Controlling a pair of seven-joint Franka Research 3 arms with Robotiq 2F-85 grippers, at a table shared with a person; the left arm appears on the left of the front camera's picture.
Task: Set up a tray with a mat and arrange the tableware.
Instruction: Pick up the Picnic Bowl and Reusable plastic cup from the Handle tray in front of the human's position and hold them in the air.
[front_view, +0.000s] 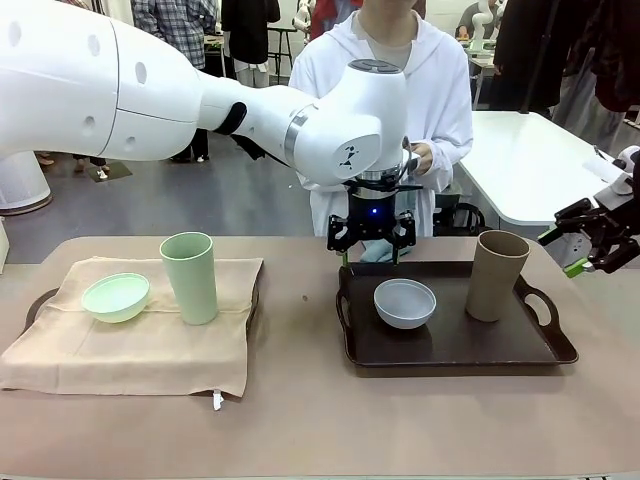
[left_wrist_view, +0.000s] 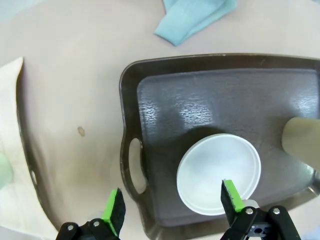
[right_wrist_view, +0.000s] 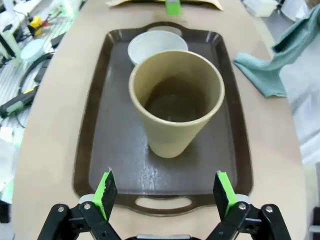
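- My left gripper (front_view: 372, 245) (left_wrist_view: 173, 196) hangs wide open and holds nothing, at the middle of the front view above the far left corner of the dark tray (front_view: 450, 350) (left_wrist_view: 200, 100).
- My right gripper (front_view: 565, 252) (right_wrist_view: 164, 187) is spread open too, empty, at the right edge of the front view.
- The arm's white shell carries a small black emblem, too small to read.
- The tray is brown plastic with a grained floor, rounded corners and cut-out handles.
- On it sit a round matte white bowl (front_view: 405, 303) (left_wrist_view: 219, 172) (right_wrist_view: 157, 45) and, to its right, a tapered tan tumbler (front_view: 497, 276) (right_wrist_view: 175, 105), upright.
- At left, a beige woven mat (front_view: 130, 350) drapes over a second tray; a small white tag (front_view: 216, 400) hangs at its near edge, its print illegible.
- On the mat stand a mint bowl (front_view: 116, 297) and a pale green tumbler (front_view: 190, 278), just beside each other.
- A crumpled teal cloth (left_wrist_view: 192, 17) (right_wrist_view: 270, 65) lies on the tabletop (front_view: 300, 420).
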